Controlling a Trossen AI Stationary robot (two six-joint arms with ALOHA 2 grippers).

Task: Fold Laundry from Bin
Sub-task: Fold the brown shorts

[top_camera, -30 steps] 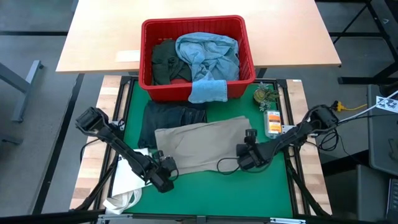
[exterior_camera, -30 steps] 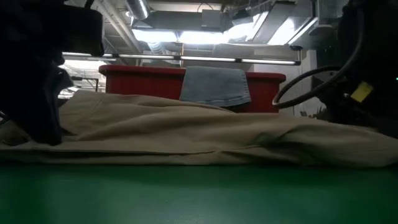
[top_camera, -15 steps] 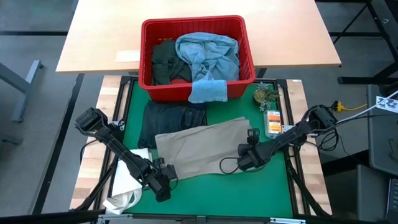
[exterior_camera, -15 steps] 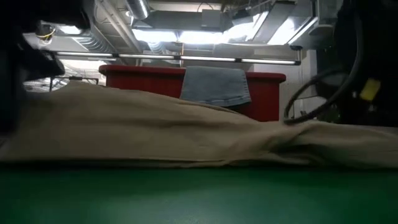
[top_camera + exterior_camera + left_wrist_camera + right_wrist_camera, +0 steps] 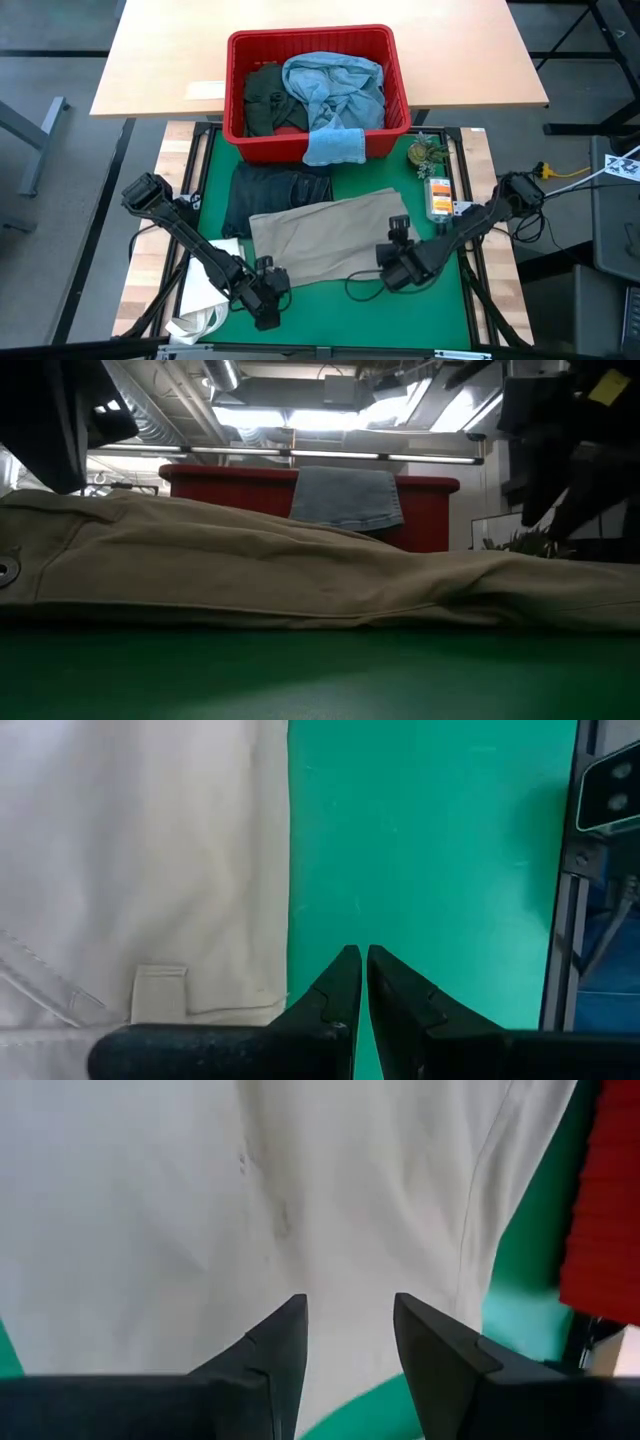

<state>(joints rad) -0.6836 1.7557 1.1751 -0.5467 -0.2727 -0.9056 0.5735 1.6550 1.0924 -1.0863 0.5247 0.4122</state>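
Both jaws hold nothing: the left gripper [image 5: 359, 958] is pinched nearly shut over bare green mat [image 5: 430, 840], the right gripper [image 5: 348, 1312] stands parted above the tan trousers [image 5: 325, 237]; those trousers lie flat between the two, their near edge just beside the left fingertips; beyond them sits the red bin [image 5: 312, 42] with more laundry; I judge this the flattening stage before folding; next, each gripper needs a hold on a trouser edge.

Setting: robotics lab or workshop. Evidence: green work mat [image 5: 330, 310] in a black metal frame [image 5: 478, 285], centre of high view; plain wooden table [image 5: 320, 55] behind it; exposed ducts [image 5: 225, 375] and strip lights [image 5: 300, 418], top of low view; grey floor [image 5: 50, 150] at left.
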